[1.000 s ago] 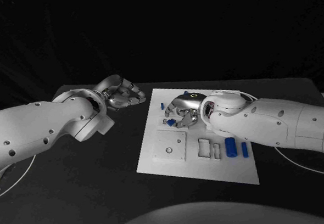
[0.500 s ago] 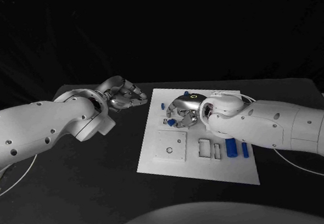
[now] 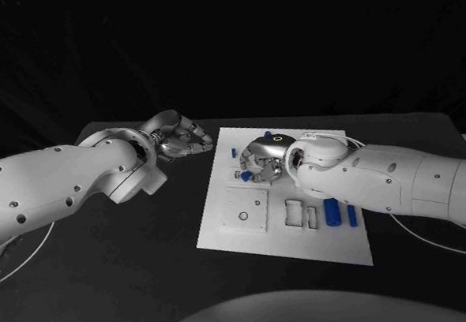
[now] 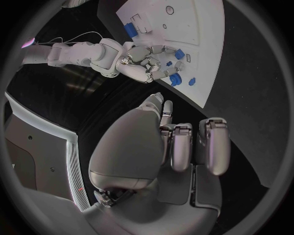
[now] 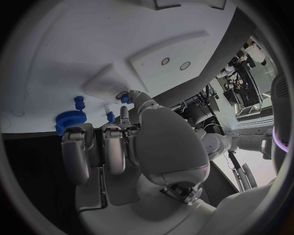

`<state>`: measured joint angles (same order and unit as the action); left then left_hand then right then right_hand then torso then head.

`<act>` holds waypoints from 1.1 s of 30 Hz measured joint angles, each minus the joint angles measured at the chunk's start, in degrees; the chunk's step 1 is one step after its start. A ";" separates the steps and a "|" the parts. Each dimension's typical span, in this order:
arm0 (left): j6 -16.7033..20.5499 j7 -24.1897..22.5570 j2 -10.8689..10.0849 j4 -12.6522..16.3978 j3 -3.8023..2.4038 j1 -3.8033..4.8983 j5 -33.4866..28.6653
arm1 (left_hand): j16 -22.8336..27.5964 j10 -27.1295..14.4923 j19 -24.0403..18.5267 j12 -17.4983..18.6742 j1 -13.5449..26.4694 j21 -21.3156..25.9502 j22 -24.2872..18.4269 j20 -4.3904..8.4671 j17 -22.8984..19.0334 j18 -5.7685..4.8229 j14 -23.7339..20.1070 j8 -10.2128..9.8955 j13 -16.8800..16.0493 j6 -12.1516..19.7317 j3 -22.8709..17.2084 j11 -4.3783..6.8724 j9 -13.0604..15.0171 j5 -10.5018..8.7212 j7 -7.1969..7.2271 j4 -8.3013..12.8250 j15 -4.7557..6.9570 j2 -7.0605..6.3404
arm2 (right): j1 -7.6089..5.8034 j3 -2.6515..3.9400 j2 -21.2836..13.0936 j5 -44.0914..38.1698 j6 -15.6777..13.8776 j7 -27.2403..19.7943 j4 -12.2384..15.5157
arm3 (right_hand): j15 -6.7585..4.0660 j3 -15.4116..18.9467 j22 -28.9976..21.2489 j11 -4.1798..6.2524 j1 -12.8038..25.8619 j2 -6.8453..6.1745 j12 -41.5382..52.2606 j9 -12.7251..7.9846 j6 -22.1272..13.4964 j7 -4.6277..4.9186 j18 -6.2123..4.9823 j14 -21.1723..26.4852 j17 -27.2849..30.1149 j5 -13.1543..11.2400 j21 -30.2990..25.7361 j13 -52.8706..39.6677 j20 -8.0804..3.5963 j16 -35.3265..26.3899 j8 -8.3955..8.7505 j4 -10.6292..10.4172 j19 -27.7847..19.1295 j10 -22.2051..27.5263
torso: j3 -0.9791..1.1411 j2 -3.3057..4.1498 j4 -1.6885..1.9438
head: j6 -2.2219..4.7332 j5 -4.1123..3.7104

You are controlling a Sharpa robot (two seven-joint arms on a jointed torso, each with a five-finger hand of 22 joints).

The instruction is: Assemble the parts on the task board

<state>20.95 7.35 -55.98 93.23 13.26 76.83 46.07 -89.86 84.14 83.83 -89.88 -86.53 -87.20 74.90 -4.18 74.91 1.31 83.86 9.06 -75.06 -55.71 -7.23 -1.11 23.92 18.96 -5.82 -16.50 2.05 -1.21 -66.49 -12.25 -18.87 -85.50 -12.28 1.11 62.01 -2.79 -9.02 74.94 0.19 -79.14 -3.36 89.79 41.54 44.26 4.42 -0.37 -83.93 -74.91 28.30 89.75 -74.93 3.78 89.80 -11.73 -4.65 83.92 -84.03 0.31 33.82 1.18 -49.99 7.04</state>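
- Since 1 s ago: my right hand (image 3: 261,160) has sunk a little lower over the far-left part of the task board (image 3: 254,238); my left hand (image 3: 180,135) has shifted only slightly, board hasn't moved.
- Right hand: fingers curled down over the small blue parts. Can't tell whether I'm actually pinching one or just touching.
- Right wrist view: blue gear (image 5: 69,120) sits on the board just beside my fingertips (image 5: 76,137), w/ small blue pegs (image 5: 80,103) near it.
- Left hand: off the board, over the black table (image 3: 119,254) just beside the board's far-left corner, fingers curled in on nothing.
- Other parts: two blue bars (image 3: 332,211) lie near the board's right edge, next to the rectangular slots (image 3: 294,211), well apart from my right hand.
- Risk, my guess: fingers crowd the gear & pegs, so closing could knock a neighbour part over or off the near edge.
- Also: the hand hides the parts from the head cam, so a bad grip or tilted part may go unnoticed.
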 measured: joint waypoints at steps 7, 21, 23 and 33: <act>-0.29 0.04 0.24 -0.08 0.00 0.00 0.00 | 0.00 0.00 0.00 -0.01 -0.24 0.00 0.00 0.00 0.00 0.00 0.00 0.00 0.00 -0.09 -0.32 0.00 -0.13 0.00 -0.09 0.00 0.00 0.24 | 0.24 0.01 0.46 0.15 0.63 -0.08 -0.69 | 0.00 -0.57 0.00 0.00 0.54 -0.54 0.00 -0.19 -0.26 -0.12 -0.01 0.00 0.00 -0.05 0.00 0.00 0.00 0.00 0.72 -0.26 0.00 0.00 | 0.01 -0.03 -0.01 | 0.00 -0.07; -0.88 0.26 0.33 -0.16 0.00 0.00 0.00 | 0.00 -0.02 0.00 -0.34 -1.07 0.00 0.00 0.00 0.00 0.00 0.00 0.00 -0.05 -0.29 -0.94 -0.01 -0.59 0.00 0.11 0.15 0.00 0.62 | 0.59 0.08 0.86 0.62 1.68 -0.75 -1.08 | -0.02 -3.11 -0.01 0.02 1.33 -1.33 0.00 -3.55 -0.68 -0.46 -0.01 -0.02 0.00 -0.34 -0.24 0.01 0.00 0.00 4.14 0.26 0.00 0.02 | 0.04 -0.10 -0.08 | 0.00 0.04; -0.96 0.33 0.35 -0.22 0.00 0.00 0.00 | 0.00 -0.02 0.00 -0.35 -1.13 0.00 0.00 0.00 0.00 0.00 0.00 0.00 -0.05 -0.29 -0.94 -0.01 -0.59 0.00 0.11 0.15 0.00 0.68 | 0.62 0.07 0.92 0.65 1.68 -0.90 -1.09 | -0.25 -3.57 -0.01 0.54 1.33 -1.33 -0.01 -2.79 0.53 -0.65 -0.01 -0.17 0.00 1.78 -0.46 0.01 -0.21 0.00 3.19 0.67 0.22 0.07 | 0.03 -0.10 -0.08 | 0.00 0.04; -1.59 0.82 0.54 -0.37 0.00 0.00 0.00 | 0.00 -0.10 0.00 -0.45 -1.13 0.22 0.00 0.00 0.04 0.00 0.00 0.00 0.01 -0.29 -0.94 -0.10 -0.66 0.00 0.11 0.15 0.00 0.68 | 0.69 0.05 1.04 0.70 1.64 -1.43 -1.24 | -0.83 -4.72 -0.02 1.05 1.33 -1.33 -0.01 4.36 2.04 -1.18 -0.01 0.00 -0.04 4.28 -0.74 0.02 -0.93 0.00 -2.93 1.68 0.10 -0.01 | 0.02 -0.15 -0.07 | 0.00 0.15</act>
<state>19.36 8.17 -55.43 92.85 13.26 76.83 46.07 -89.86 84.04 83.83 -90.33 -87.67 -86.98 74.90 -4.18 74.95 1.31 83.86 9.06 -75.05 -56.00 -8.17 -1.21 23.26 18.96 -5.72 -16.35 2.05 -0.52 -65.80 -12.20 -17.83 -84.79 -10.64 -0.32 60.76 -3.62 -13.73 74.92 1.24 -77.81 -4.69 89.78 45.91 46.30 3.24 -0.37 -83.93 -74.95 32.58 89.01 -74.92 2.85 89.80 -14.66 -2.97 84.02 -84.04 0.33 33.67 1.10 -49.99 7.19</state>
